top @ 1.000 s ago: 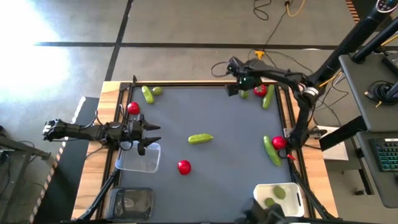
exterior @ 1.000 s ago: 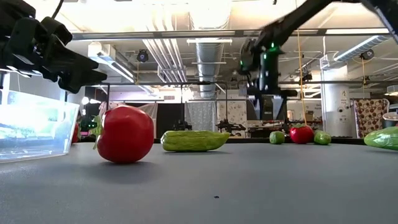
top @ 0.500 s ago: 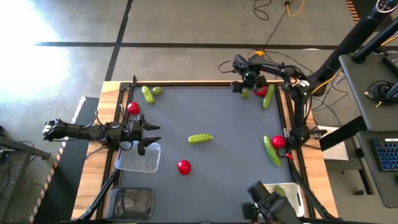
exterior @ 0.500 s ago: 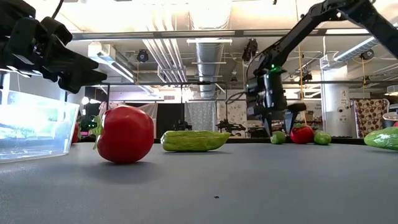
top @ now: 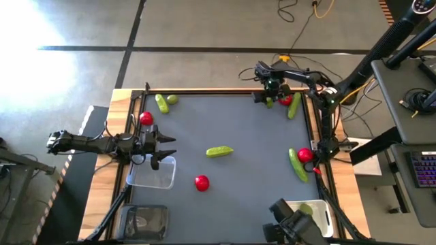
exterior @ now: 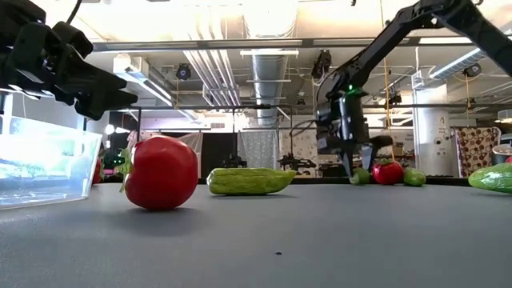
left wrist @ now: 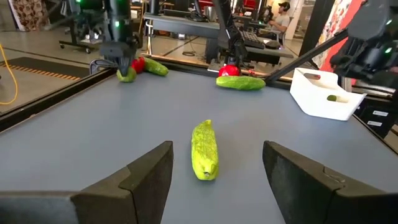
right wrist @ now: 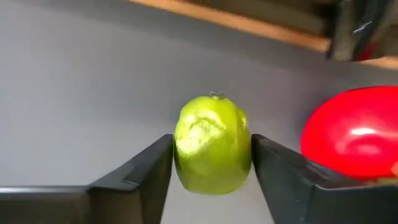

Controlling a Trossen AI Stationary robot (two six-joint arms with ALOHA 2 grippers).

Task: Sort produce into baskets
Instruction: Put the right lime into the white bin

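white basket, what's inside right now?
The white basket holds two small green limes, as the earlier high view shows. From above, a dark object covers part of the basket, so anything under it is hidden.

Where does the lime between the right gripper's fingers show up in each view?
High view: lime at the far right corner of the mat, under the right gripper.
Low view: lime right of centre, far back, at the gripper's tips.
Left wrist view: lime in the upper left.
Right wrist view: lime in the centre, between the fingers.
Shared landmark: the red tomato beside it.
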